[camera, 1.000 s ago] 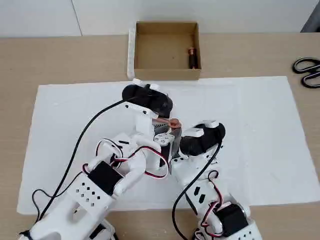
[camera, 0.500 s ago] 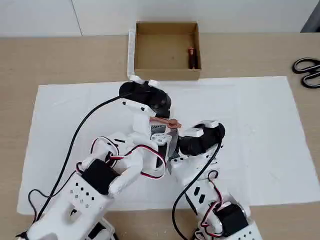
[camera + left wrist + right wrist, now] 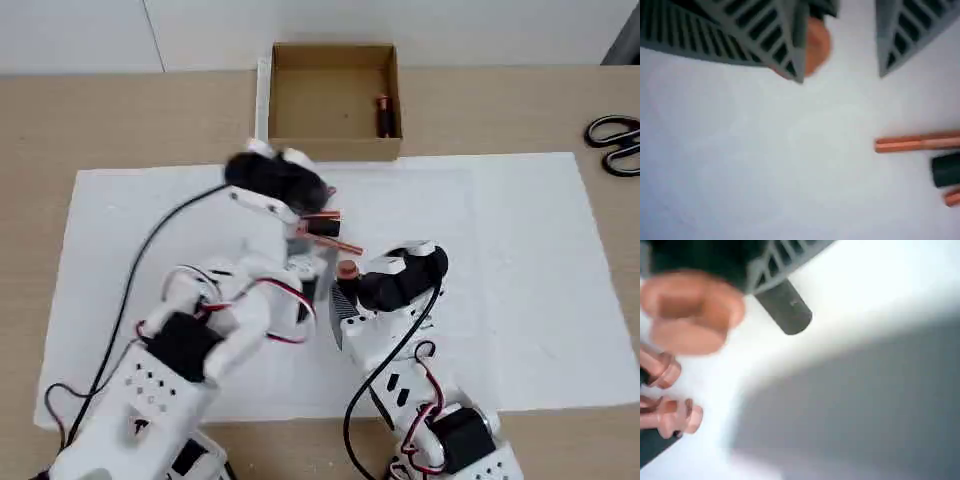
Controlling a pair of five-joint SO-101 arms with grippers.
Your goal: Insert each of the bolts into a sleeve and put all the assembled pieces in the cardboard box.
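1. On the white sheet spread over the table, the two arms are set side by side, with their grippers turned toward each other near the sheet's middle.
2. The left gripper is held with its jaws apart, and the white sheet is seen through the gap between them.
3. The right gripper is clamped on a dark sleeve, and the end of another sleeve is seen projecting past one finger in the right wrist view.
4. A copper head is seen on the other side of that finger. It is badly blurred, but it appears to be a bolt seated in the held sleeve.
5. Between the grippers, loose pieces are laid on the sheet: a loose bolt and, just beside it, a third sleeve.
6. The cardboard box is placed just beyond the sheet's far edge, apart from both grippers.
7. One assembled piece is laid inside the box, against the wall on the high view's right.
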